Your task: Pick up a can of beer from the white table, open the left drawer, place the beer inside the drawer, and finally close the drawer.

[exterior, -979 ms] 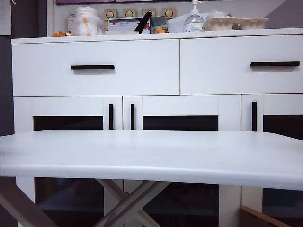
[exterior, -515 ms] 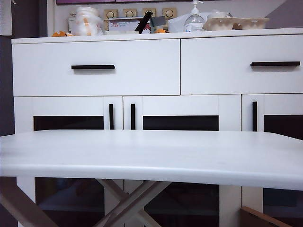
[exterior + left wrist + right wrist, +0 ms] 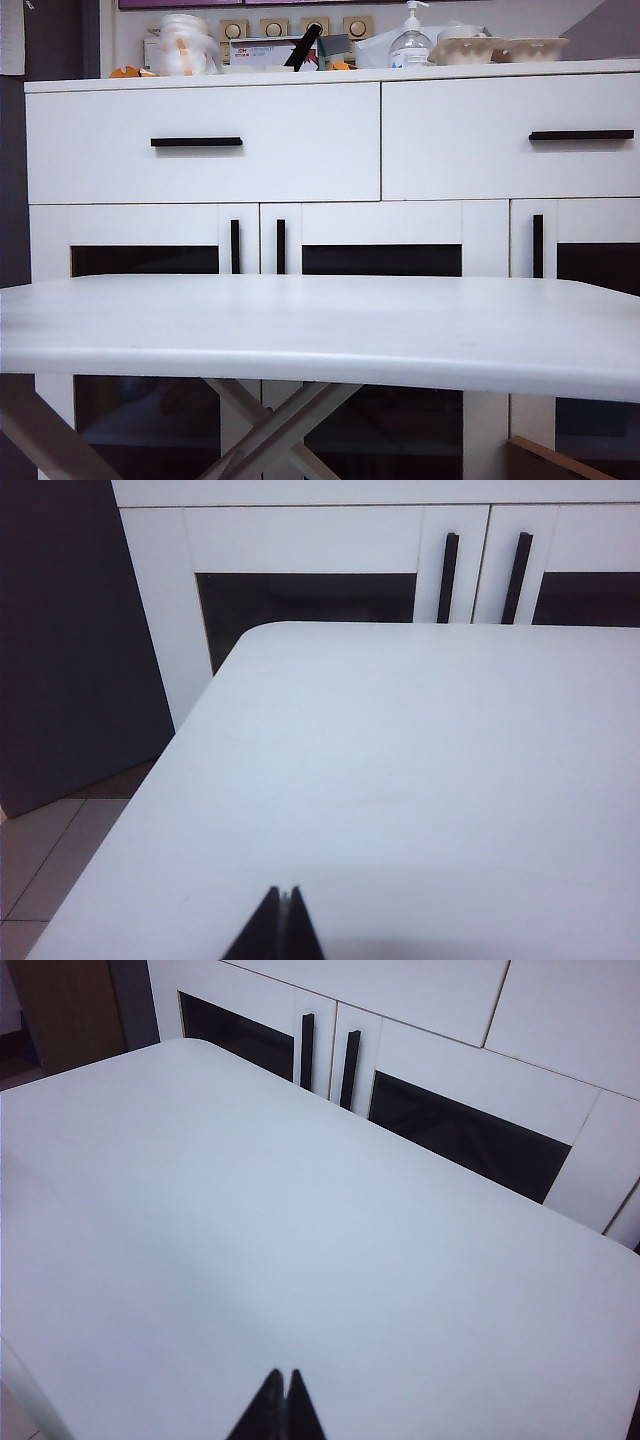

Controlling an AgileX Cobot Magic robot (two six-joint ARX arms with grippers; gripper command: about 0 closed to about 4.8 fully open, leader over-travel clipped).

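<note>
White table across the whole lower exterior view: plain flat top, rounded front edge, crossed pale legs underneath, nothing resting on it in any view. Behind it, white cabinet with two drawers above glass-paned doors bearing vertical black handles. Left drawer shut flush: wide flat white front, one thin black horizontal bar handle near its middle, the right drawer with a matching bar.

On the cabinet top, a row of clutter: clear plastic tub, flat box with red and dark print too small to read, pump bottle, egg carton. On the wall behind, a row of round sockets.

No beer can to be seen in any view, so cannot tell where it is.

Left gripper low over the table well short of its rounded far corner, dark fingers pressed tight together, clenched on nothing. Right gripper likewise over the bare tabletop, facing the cabinet doors at a slant, fingers meeting at a point, clenched and empty. Neither gripper within the exterior view
</note>
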